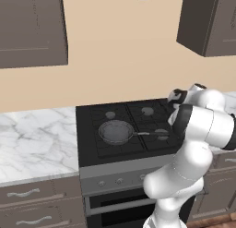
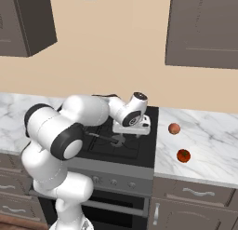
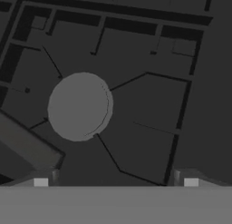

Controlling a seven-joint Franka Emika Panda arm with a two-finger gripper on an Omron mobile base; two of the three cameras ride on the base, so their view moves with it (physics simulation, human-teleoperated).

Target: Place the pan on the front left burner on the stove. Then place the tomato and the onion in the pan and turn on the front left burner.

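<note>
Right base view puts the claw (image 2: 122, 141) nearest, jaws spread wide and empty, low over the right side of the stove (image 2: 139, 152); the pan step looks done, and fetching the tomato (image 2: 183, 155) comes next, which calls for a swing right. Beyond it, on the marble worktop (image 2: 209, 150), the paler onion (image 2: 174, 128) lies apart. Farthest left, the small dark pan (image 1: 116, 131) sits on the front left burner (image 1: 103, 141), handle pointing right.

Pan (image 1: 115, 131) on front left burner; tomato (image 2: 183, 155), onion (image 2: 174, 128) on counter.
</note>
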